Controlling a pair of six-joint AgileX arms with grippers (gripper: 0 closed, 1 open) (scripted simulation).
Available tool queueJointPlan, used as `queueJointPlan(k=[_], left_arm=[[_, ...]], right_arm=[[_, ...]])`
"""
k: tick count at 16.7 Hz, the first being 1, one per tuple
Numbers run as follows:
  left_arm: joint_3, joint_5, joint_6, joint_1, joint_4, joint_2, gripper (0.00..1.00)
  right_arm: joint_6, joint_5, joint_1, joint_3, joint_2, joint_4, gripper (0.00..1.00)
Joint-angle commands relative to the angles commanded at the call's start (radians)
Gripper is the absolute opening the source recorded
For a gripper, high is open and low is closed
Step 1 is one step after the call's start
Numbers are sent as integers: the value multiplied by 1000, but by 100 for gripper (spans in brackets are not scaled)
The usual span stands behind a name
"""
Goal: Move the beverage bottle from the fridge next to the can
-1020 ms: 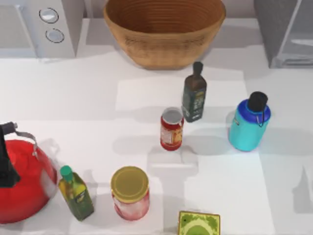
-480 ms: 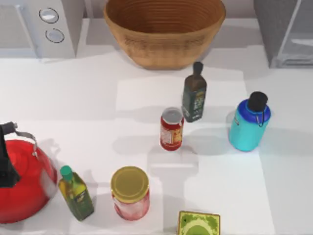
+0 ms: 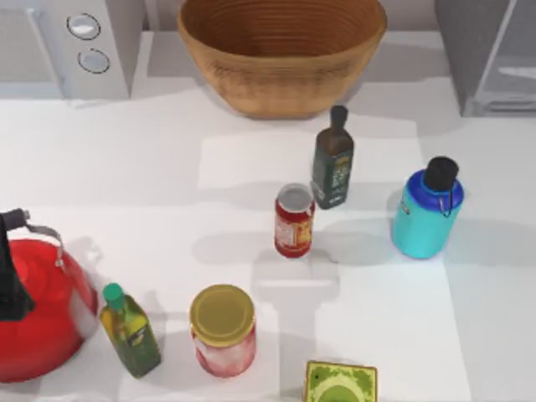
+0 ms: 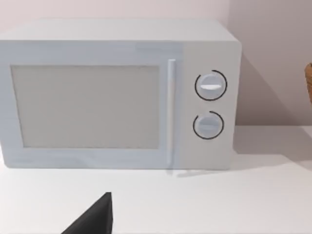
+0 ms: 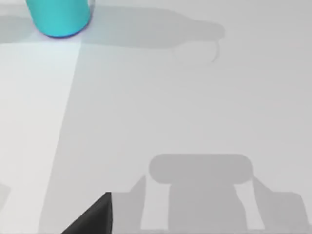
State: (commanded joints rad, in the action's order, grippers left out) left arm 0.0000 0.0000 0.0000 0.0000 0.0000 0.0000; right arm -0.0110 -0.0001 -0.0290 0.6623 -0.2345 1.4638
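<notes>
- The beverage bottle (image 3: 425, 213) stands upright on the table (image 3: 167, 167), toward the right side, already out of the fridge (image 3: 490, 54), which sits at the back right corner; its teal base (image 5: 59, 18) shows in the right wrist view.
- The can (image 3: 294, 220) stands upright near the table's middle, well apart from the bottle, with bare table between them.
- A dark green bottle (image 3: 332, 159) stands just behind and to the right of the can, so the free spot beside the can lies on its right and front.
- A wicker bowl (image 3: 280, 50) sits at the back, a white microwave (image 3: 71, 46) at the back left; a red kettle (image 3: 38, 306), an olive bottle (image 3: 130, 331), a gold-lidded jar (image 3: 223, 329) and a green box (image 3: 340, 385) line the front.
- The state of either arm's fingers cannot be told from these pictures.
- Judged risks: the bottle is squat and wide, so a narrow or off-centre grasp could slip or tip it; a low carry toward the can could knock the can or the dark green bottle over; setting it down too close could push the can.
</notes>
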Motion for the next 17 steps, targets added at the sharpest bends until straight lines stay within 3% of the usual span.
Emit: queueJointPlan(k=[3,7,17], left_arm=[[0,0,0,0,0,0,100],[0,0,0,0,0,0,100],[0,0,0,0,0,0,100]], right_arm=[[-57,-23,56,25,55,-3,100],[-259,-112,244,101,254,-2,100],[-1125,-506,1024,384,1137,24,100]])
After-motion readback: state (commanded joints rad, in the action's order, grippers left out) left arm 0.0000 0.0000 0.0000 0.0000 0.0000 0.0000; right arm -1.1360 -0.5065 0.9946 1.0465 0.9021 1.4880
